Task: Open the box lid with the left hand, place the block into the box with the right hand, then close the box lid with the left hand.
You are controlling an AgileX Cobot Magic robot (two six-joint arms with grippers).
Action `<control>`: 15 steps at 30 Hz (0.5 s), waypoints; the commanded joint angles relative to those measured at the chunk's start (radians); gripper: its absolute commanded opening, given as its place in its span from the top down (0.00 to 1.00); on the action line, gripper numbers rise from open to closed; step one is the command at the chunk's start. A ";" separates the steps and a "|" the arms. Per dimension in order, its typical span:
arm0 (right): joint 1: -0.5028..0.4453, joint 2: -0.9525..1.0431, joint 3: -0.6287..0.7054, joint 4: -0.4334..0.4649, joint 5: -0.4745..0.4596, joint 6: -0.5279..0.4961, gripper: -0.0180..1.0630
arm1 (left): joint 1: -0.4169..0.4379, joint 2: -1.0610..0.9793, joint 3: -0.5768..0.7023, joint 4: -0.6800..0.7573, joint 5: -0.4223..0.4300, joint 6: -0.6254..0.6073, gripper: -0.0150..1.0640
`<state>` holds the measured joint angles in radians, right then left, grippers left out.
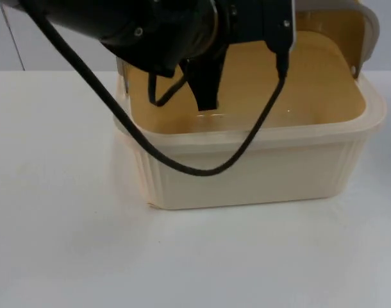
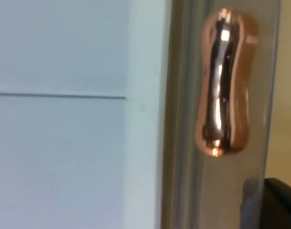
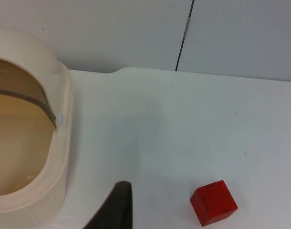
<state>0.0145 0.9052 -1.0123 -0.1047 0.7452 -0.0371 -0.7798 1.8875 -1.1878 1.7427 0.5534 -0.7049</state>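
The red block (image 3: 213,202) lies on the white surface (image 3: 198,129), well apart from the cream box (image 1: 259,167) and just beside the right gripper's one visible finger (image 3: 118,207), not touching it; whether those fingers are spread or closed cannot be told, and they hold nothing visible. The box stands open, its lid (image 1: 349,29) raised at the rear edge, the yellowish inside bare. The left gripper (image 1: 207,86) hangs over the box's opening, dark fingers pointing down into it; how far apart they stand cannot be told. In the left wrist view a shiny copper-coloured latch (image 2: 225,83) sits on a grey strip of the lid, close ahead.
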 commanded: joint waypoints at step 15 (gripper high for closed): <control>-0.001 -0.003 -0.007 0.001 0.021 -0.002 0.02 | 0.014 -0.004 -0.045 0.002 -0.008 -0.007 0.99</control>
<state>0.0145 0.9052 -1.0123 -0.1047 0.7620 -0.0371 -0.7684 1.8875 -1.2249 1.7427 0.5475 -0.7049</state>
